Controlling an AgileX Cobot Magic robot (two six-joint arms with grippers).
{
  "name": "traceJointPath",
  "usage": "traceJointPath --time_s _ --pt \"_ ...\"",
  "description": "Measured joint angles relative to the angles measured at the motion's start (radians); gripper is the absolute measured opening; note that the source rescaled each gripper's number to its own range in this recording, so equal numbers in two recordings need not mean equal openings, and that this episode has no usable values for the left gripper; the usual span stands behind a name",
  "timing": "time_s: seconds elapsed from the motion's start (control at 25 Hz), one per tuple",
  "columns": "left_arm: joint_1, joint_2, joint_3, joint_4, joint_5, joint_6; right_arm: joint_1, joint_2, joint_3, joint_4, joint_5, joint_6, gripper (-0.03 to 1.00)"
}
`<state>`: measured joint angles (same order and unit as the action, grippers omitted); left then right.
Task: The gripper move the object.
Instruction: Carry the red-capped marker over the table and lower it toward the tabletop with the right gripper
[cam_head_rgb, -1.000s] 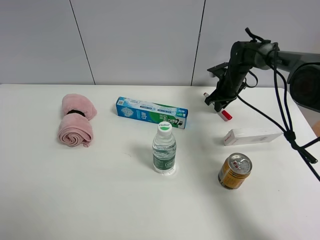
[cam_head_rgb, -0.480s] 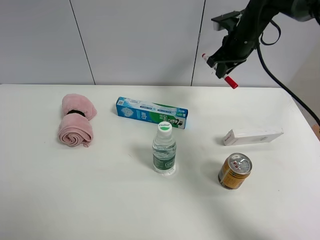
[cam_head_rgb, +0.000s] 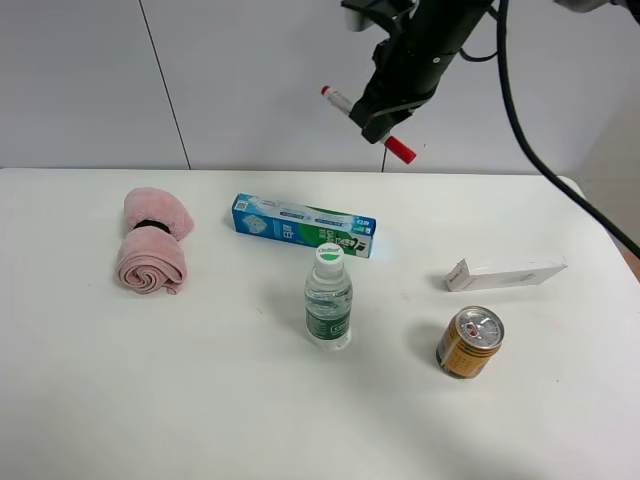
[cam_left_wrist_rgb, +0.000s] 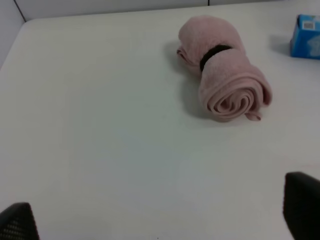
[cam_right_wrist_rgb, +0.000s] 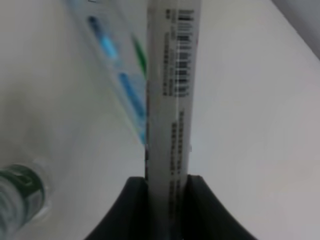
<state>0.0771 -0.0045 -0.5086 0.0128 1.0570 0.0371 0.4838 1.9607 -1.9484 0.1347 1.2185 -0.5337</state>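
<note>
My right gripper (cam_head_rgb: 375, 118) is shut on the white marker pen with a red cap (cam_head_rgb: 344, 103) and holds it high in the air above the table's back edge, over the toothpaste box. The pen sticks out both sides of the claw; its red cap (cam_head_rgb: 401, 151) points down and right. In the right wrist view the pen's printed barrel (cam_right_wrist_rgb: 172, 90) runs between the two black fingers (cam_right_wrist_rgb: 132, 200). My left gripper (cam_left_wrist_rgb: 160, 220) is open and empty above bare table in front of the pink towel; only its fingertips (cam_left_wrist_rgb: 302, 205) show. It is out of the exterior high view.
On the white table (cam_head_rgb: 150, 380): a rolled pink towel (cam_head_rgb: 152, 240) at left, a blue-green toothpaste box (cam_head_rgb: 303, 224) at the middle back, a water bottle (cam_head_rgb: 328, 298) in the middle, a white rectangular box (cam_head_rgb: 505, 272) and a gold can (cam_head_rgb: 469, 341) at right.
My right gripper has lifted the pen off the table at the back right, raised it high and carried it left. Nothing else on the table has moved.
</note>
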Motion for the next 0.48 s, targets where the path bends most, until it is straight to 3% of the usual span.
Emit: traceJointPath --time_s 0.48 --pt "0.000 0.000 0.000 0.000 0.000 -0.001 0.346 0.000 0.000 0.057 0.000 0.026 0.00"
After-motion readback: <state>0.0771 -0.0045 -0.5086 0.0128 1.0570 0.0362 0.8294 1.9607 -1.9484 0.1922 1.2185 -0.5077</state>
